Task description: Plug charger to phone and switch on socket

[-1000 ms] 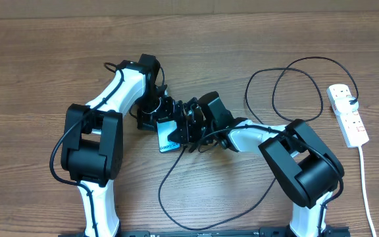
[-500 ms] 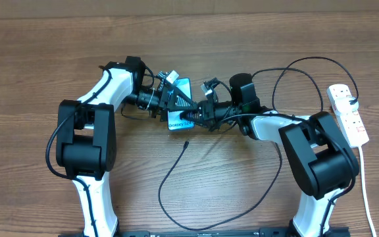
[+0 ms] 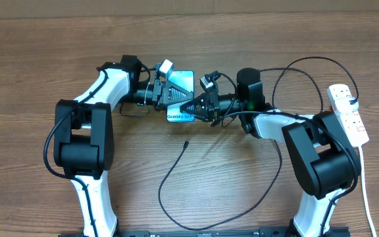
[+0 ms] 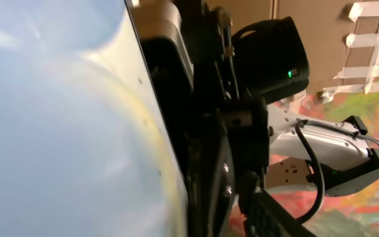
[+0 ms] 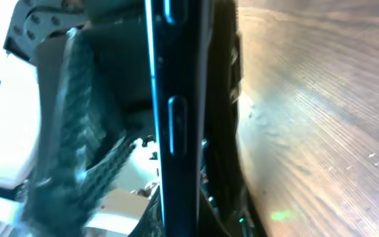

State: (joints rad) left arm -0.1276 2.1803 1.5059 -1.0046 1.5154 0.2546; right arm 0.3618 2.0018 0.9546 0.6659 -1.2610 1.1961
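Note:
The phone (image 3: 180, 100), blue screen with dark "Galaxy S24" text, is held up off the table between both arms. My right gripper (image 3: 189, 108) comes in from the right and is shut on its edge. The right wrist view shows that thin black edge (image 5: 176, 118) pinched between the dark fingers (image 5: 220, 99). My left gripper (image 3: 165, 94) is at the phone's left side, and the left part of its wrist view is filled by the pale screen (image 4: 58, 118). The charger's connector tip (image 3: 186, 143) lies loose on the table. Its black plug (image 3: 352, 101) sits in the white socket (image 3: 349, 118).
The charger cable (image 3: 288, 66) loops over the near table (image 3: 176, 220) and arcs behind the right arm. The socket's white cord (image 3: 367, 191) runs down the right edge. The right arm's black joint with a green light (image 4: 272, 52) is close in front of the left wrist.
Both grippers have carried the phone from mid-table up and back, turning its screen more to the camera. The left jaws have narrowed. The connector tip now lies alone on the table.

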